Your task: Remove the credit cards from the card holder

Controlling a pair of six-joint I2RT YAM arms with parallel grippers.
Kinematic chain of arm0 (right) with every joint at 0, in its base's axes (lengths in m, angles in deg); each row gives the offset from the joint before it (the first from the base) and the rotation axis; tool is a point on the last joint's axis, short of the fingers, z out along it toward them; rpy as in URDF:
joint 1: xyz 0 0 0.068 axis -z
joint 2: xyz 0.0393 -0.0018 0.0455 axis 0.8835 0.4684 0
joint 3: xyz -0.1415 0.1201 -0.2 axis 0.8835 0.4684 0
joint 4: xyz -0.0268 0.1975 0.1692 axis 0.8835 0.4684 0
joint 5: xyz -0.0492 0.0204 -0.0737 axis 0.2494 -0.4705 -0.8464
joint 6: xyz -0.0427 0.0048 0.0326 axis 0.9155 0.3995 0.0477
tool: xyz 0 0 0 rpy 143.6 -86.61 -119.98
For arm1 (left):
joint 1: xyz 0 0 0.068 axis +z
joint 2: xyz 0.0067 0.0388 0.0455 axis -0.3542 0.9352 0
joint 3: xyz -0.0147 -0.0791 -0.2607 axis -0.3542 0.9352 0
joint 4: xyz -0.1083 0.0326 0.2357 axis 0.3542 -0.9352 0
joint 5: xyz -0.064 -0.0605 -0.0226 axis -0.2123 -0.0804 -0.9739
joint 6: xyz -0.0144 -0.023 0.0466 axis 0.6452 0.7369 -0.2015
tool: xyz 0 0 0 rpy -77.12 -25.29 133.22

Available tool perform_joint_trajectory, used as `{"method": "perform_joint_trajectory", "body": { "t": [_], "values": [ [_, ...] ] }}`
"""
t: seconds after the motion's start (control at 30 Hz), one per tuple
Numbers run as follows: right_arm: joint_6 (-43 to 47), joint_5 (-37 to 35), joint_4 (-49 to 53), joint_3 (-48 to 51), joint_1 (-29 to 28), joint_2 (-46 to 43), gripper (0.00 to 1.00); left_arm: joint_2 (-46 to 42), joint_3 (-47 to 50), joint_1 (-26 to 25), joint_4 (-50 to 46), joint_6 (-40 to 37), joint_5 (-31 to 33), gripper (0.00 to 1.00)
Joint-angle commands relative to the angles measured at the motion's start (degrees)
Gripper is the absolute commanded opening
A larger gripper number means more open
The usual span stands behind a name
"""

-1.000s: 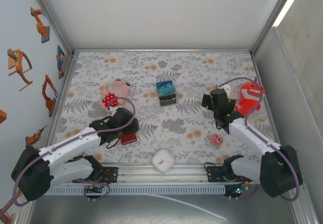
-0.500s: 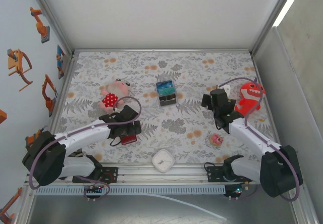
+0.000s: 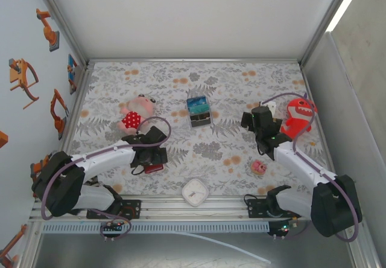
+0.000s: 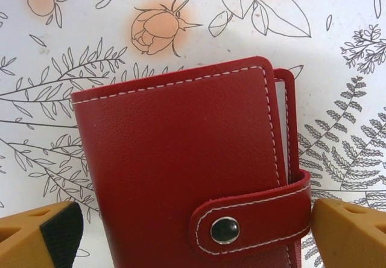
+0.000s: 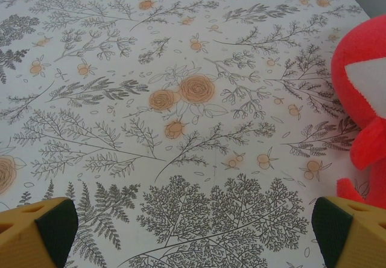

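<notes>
Card holder (image 4: 181, 177): dark red, white stitching, folded shut, snap tab fastened across its open edge. Lies flat on the floral-printed bench (image 3: 229, 81), near-left area, close to the front rail. From above it (image 3: 154, 167) is partly covered by the left arm's wrist. A pale strip shows between the 2 covers at the open edge; cannot tell what it is.

Left claw (image 4: 193, 238): spread wide, lowered over the holder, 1 finger on each side. The tab-side finger sits just beside the tab's end; contact cannot be told. The other finger stands a little off the opposite edge. Nothing is clamped.

Further out, to the left and farther back: pink plush doll (image 3: 136, 112) in a red dotted dress. Mid-bench: clear box with blue-teal contents (image 3: 198, 111). At the front rail, centre: small white square clock (image 3: 195, 191).

Right side: right claw (image 5: 193, 235) gaping, bare floral cloth between its fingers, holding nothing. From above it (image 3: 260, 120) hangs just beside a red plush monster (image 3: 298, 117), whose red body edges into the wrist view. Small pink toy (image 3: 259, 167) lies nearer the front, beside the right forearm.
</notes>
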Motion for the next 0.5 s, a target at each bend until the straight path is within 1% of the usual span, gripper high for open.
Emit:
{"method": "perform_joint_trajectory", "body": {
  "t": [0.0,0.3,0.43,0.47],
  "values": [
    [-1.37,-0.81,-0.60,0.59,-0.44,-1.06,0.99,1.02,-0.85,0.28,-1.67,-0.94,-0.70,0.97],
    [-1.39,-0.82,-0.19,0.43,-0.50,-1.68,0.99,4.17,-0.45,0.11,1.55,-1.91,-4.20,0.97],
    [-1.46,-1.07,0.45,0.78,-0.49,-2.49,0.99,4.03,0.48,0.08,2.61,-1.95,-4.91,0.97],
    [-1.54,-1.19,0.61,0.92,-0.46,-2.65,0.99,3.83,0.60,-0.01,2.71,-1.91,-4.87,0.98]
  ]
}}
